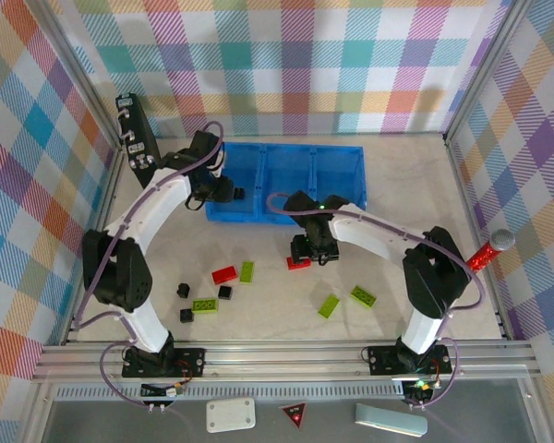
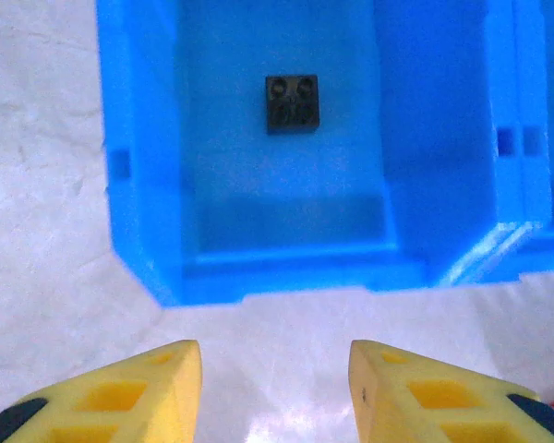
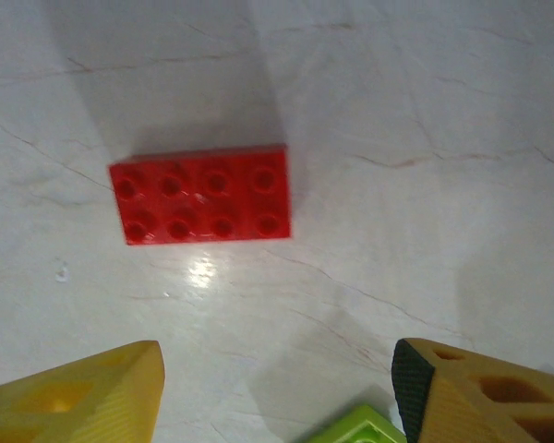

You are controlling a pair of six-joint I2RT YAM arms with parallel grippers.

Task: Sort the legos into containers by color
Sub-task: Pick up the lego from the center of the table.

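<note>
Left gripper was apart and empty; black cube sat at 12 o'clock in blue tray, likely sorted. Right gripper hung apart, red brick at 11 o'clock, probably its next pick.

Black cube in left compartment of blue tray; red, green, black bricks outside.

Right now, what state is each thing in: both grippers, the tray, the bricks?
left gripper, open, empty, at the tray's near edge.
right gripper, open, empty, above the table.
blue tray, upright on the table.
black brick, studs up, inside the tray's left-end compartment.
red brick, flat on the table, studs up, not gripped.
loose bricks, lying unsorted on the table.
</note>
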